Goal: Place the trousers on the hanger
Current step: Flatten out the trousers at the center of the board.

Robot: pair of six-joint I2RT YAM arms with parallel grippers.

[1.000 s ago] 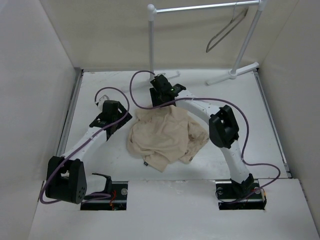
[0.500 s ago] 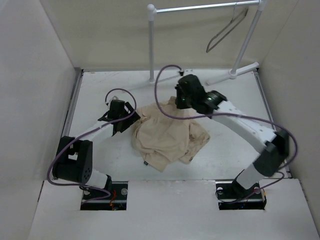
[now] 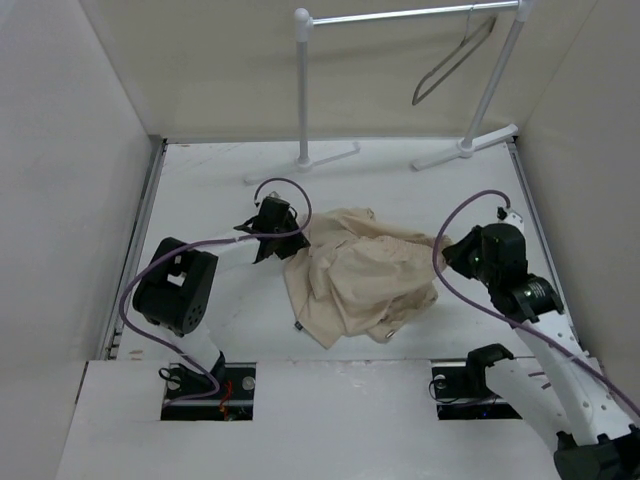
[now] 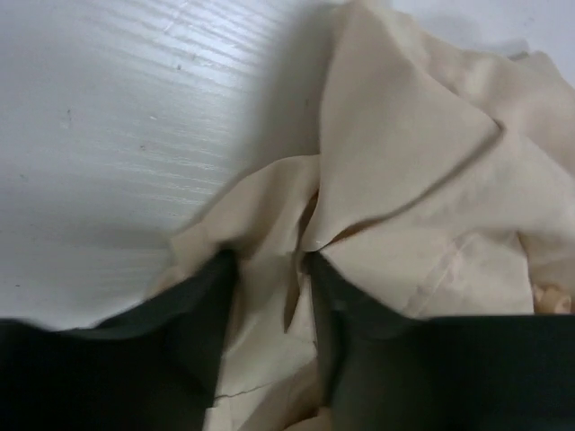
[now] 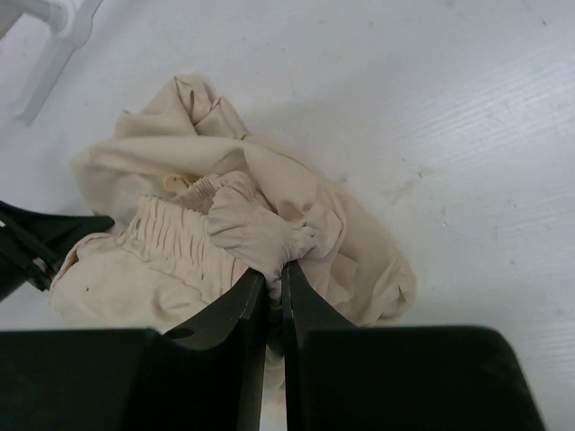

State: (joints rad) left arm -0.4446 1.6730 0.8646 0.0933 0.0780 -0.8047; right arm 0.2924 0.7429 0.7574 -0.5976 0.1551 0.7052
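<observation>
Right fingers [image 5: 257,294], pinching the waistband, have swung to the table's [image 3: 200,190] right edge; the trousers [image 3: 360,280] now stretch mid-table from the left fingers [image 4: 216,296], closing on a fold; the hanger [image 3: 455,60] hangs bare far-right

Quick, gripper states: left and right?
Left gripper: partly open, closing on a fold of the wrinkled beige cloth trousers.
Right gripper: closed, pinching the same trousers at their gathered edge.
</observation>
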